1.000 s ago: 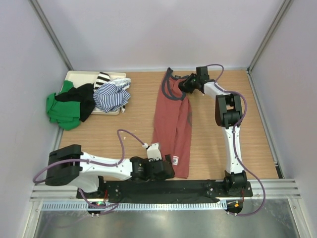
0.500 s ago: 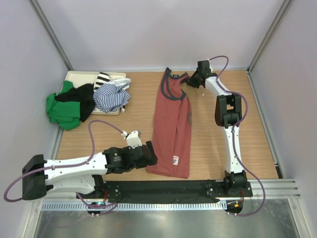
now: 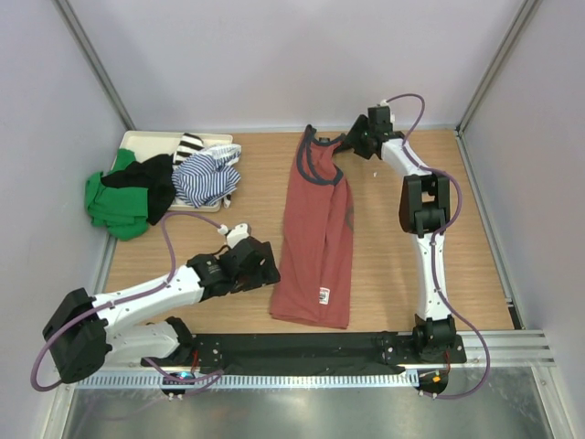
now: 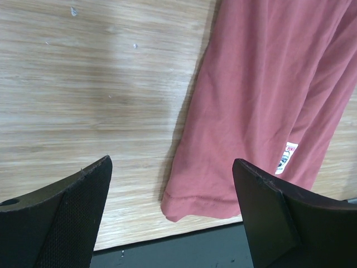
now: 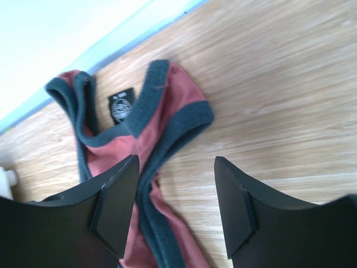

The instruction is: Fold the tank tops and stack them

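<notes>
The brick-red tank top (image 3: 317,233) with dark grey trim lies folded lengthwise down the middle of the table, straps at the far end. It also shows in the left wrist view (image 4: 268,95) and the right wrist view (image 5: 120,151). My left gripper (image 3: 265,267) is open and empty, just left of the top's lower hem. My right gripper (image 3: 347,146) is open and empty beside the grey strap (image 5: 178,120) at the far end. The navy-and-white striped top (image 3: 206,176) lies in the pile at far left.
A white tray (image 3: 146,140) at the far left holds a pile with a green garment (image 3: 114,203), a black one (image 3: 151,183) and a black-and-white striped one (image 3: 189,144). The black base rail (image 3: 311,347) runs along the near edge.
My left gripper has drawn back to the left and away. My right gripper has released the strap and moved slightly right. The red top now lies flat.
</notes>
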